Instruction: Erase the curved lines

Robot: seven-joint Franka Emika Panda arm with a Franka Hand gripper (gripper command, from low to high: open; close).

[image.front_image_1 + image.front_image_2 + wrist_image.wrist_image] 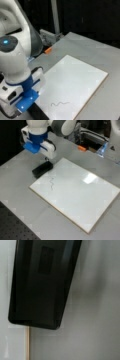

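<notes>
I work in a robotics lab: my white-and-blue arm (37,135) stands over a plain grey metal bench (20,195), a black perforated mounting board (12,227) lies at its edge, and dark curtaining (87,17) closes off the back.

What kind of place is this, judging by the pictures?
Probably a robotics lab bench: a grey table holds a white board with curve lines, and a black eraser lies below the gripper.

pincer hidden behind arm in both front views; black eraser (42,282) cut off by wrist view top.
</notes>
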